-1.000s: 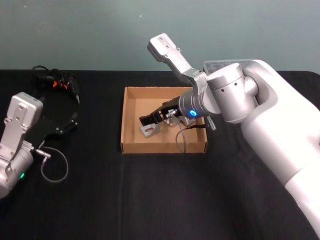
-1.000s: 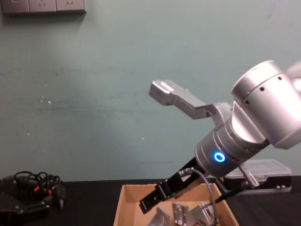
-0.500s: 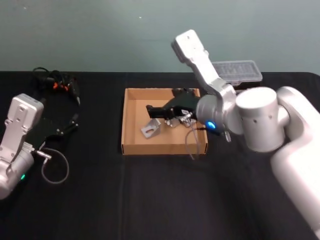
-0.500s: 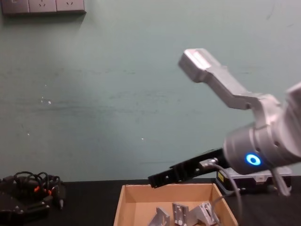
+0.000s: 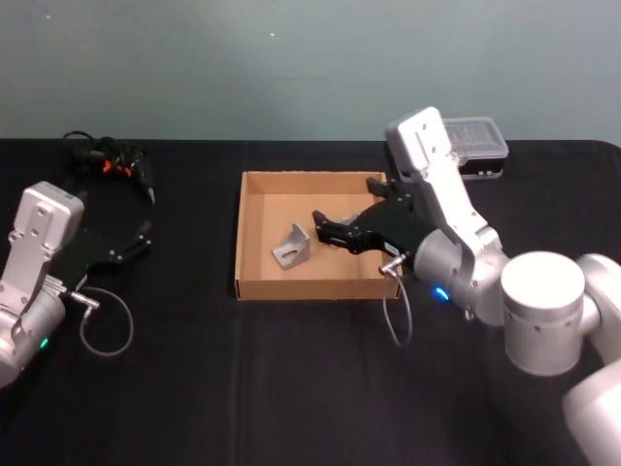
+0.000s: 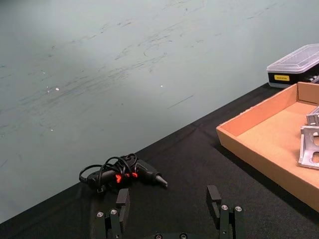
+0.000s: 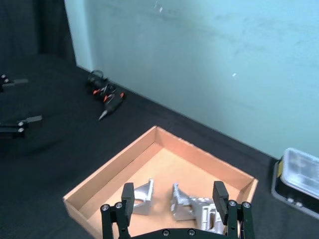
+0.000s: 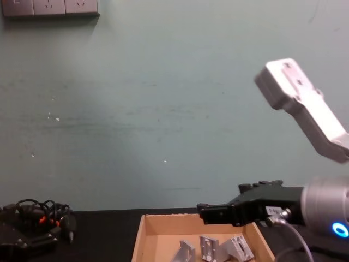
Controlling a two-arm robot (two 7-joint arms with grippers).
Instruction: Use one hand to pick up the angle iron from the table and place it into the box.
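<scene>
The right gripper (image 5: 325, 231) hangs above the right half of the box (image 5: 254, 233), its black fingers (image 7: 127, 199) spread apart and holding nothing. In the right wrist view the two fingers stand well apart with the tray's floor showing between them. In the chest view the same gripper (image 8: 204, 213) juts out level just over the box's far rim (image 8: 191, 218).

The box sits near the middle of the black surface (image 5: 194, 388). Inside it lie several silver angle irons. One angle iron (image 5: 292, 246) rests on the floor of the tray at about 9 o'clock from the right gripper's tips, near the tray's centre, with one flange up and holes showing. The others (image 7: 197, 211) cluster toward 3 o'clock of it, partly hidden under the gripper in the head view; the right wrist view shows them as a close-packed group, touching or nearly touching each other.

The left gripper (image 5: 141, 238) is parked at the 9 o'clock side of the surface, well apart from the box, its fingers (image 6: 214, 196) released and empty.

A bundle of black cable with a pistol-shaped tool (image 5: 107, 160) lies at 10 o'clock of the box, near the far edge of the surface. A clear-lidded plastic case (image 5: 475, 146) sits at about 2 o'clock of the box, behind the right arm.
</scene>
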